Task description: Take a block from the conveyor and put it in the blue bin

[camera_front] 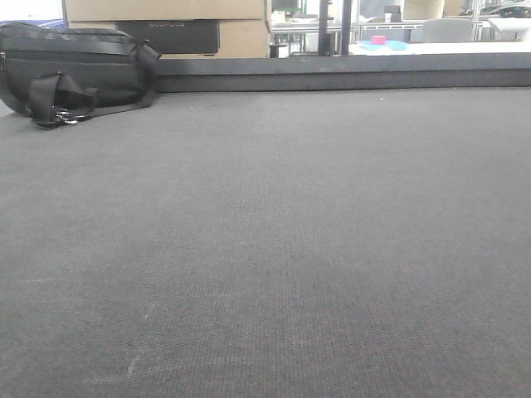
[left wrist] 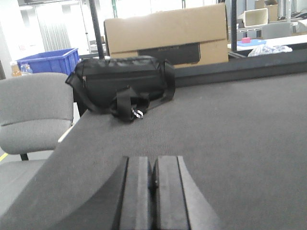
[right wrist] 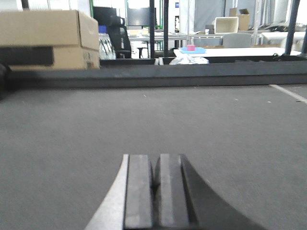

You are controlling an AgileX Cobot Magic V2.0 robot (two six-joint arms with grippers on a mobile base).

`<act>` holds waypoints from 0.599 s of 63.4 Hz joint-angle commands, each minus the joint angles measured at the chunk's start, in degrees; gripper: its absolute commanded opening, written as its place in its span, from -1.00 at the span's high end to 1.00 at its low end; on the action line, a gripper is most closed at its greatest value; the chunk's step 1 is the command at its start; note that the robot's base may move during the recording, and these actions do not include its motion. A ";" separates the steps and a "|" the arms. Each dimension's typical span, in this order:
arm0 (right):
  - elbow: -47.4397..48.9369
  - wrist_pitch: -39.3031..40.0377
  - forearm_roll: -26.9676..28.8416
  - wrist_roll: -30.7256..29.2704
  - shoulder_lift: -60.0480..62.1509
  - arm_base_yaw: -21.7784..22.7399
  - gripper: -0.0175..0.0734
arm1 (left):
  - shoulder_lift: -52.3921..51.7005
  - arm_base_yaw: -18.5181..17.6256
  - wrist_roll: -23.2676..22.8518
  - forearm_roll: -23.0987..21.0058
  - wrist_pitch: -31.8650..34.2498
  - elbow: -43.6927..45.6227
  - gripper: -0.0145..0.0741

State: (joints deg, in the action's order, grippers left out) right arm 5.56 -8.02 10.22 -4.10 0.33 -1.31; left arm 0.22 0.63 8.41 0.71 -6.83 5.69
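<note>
The left gripper (left wrist: 153, 165) and right gripper (right wrist: 157, 163) hover low over the grey conveyor (camera_front: 265, 249), jaws pressed together, empty, probably waiting: no block shows ahead of either. The blue bin (left wrist: 48, 60) stands far ahead-left of the left jaws

We count one dark grey woven conveyor belt (camera_front: 265, 249) and, close around it, one black fabric bag with a strap (camera_front: 75, 70), one large brown cardboard box (left wrist: 165, 31), one blue plastic bin (left wrist: 48, 60) and one grey padded chair (left wrist: 33, 108), plus one small pink object (camera_front: 378, 39) on one light-blue tray (camera_front: 398, 45) far behind.
</note>
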 commanded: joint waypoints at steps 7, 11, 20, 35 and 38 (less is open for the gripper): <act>10.94 -12.34 2.23 -0.41 -5.12 0.17 0.97 | 5.44 0.35 0.14 -0.04 -18.84 15.73 0.92; 15.03 -17.78 2.23 -0.41 -8.58 0.17 0.97 | 9.73 0.35 0.14 -0.04 -24.61 20.68 0.92; 23.83 -27.15 2.02 -0.41 -19.61 0.17 0.97 | 22.66 0.35 0.14 -0.04 -33.25 30.13 0.92; 34.69 -41.14 -2.48 -0.53 -41.66 0.17 0.97 | 45.16 0.35 0.14 -4.71 -42.40 39.91 0.92; 36.52 -43.82 -3.05 -0.53 -45.70 0.17 0.97 | 48.45 0.35 0.14 -6.69 -41.49 41.21 0.92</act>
State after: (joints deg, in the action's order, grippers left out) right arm 39.09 -47.08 9.21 -4.10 -39.11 -1.31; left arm 43.19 0.63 8.52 -2.55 -48.53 44.30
